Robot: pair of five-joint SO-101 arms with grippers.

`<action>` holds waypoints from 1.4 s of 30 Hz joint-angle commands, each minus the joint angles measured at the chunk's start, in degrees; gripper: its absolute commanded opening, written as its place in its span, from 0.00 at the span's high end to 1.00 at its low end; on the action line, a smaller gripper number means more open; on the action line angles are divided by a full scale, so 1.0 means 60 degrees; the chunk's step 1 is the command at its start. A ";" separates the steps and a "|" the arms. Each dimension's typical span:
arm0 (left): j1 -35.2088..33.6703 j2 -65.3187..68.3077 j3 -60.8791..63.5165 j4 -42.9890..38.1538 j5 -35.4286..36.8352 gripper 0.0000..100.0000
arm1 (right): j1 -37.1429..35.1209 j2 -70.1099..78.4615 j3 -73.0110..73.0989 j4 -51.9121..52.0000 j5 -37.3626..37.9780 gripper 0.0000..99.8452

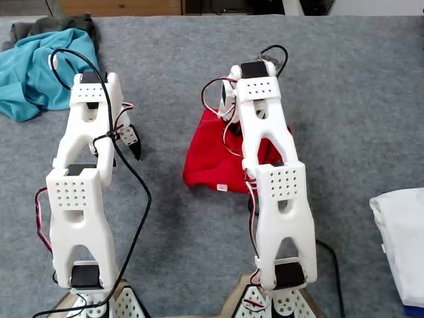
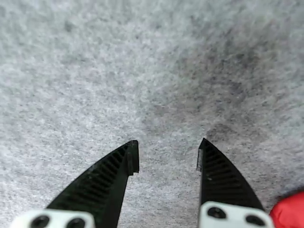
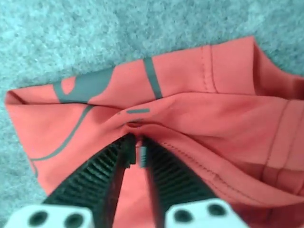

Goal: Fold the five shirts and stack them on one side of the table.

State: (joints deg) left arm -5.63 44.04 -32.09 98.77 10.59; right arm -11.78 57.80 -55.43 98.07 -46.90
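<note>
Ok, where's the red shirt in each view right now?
High view: red shirt mid-table, partly under the right arm.
Left wrist view: its red corner just outside one finger of the left gripper.
Right wrist view: it lies beneath the right gripper, a fold pinched at the tips.
Shared landmark: the grey table cover.

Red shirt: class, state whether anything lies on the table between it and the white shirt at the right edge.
Nothing visible does: only bare grey table lies between the red shirt and the white shirt.
</note>
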 commanded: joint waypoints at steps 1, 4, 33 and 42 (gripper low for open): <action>-0.0103 -0.0564 -0.0029 -0.0103 -0.0088 0.79 | 0.0125 -0.0081 -0.0491 0.0147 -0.0015 0.99; -0.0103 -0.0564 -0.0015 -0.0103 -0.0088 0.79 | 0.0168 -0.0081 -0.0623 0.0498 -0.0015 0.99; -0.0103 -0.0564 -0.0015 -0.0103 -0.0088 0.79 | -0.0256 0.0051 -0.1707 0.0645 0.0000 0.85; -0.0205 -0.0564 -0.0059 -0.0103 -0.0088 0.79 | -0.0242 0.0857 -0.1780 0.0469 -0.0044 0.85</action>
State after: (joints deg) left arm -5.98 44.04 -32.09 98.77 10.51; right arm -12.84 62.90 -62.99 101.05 -46.90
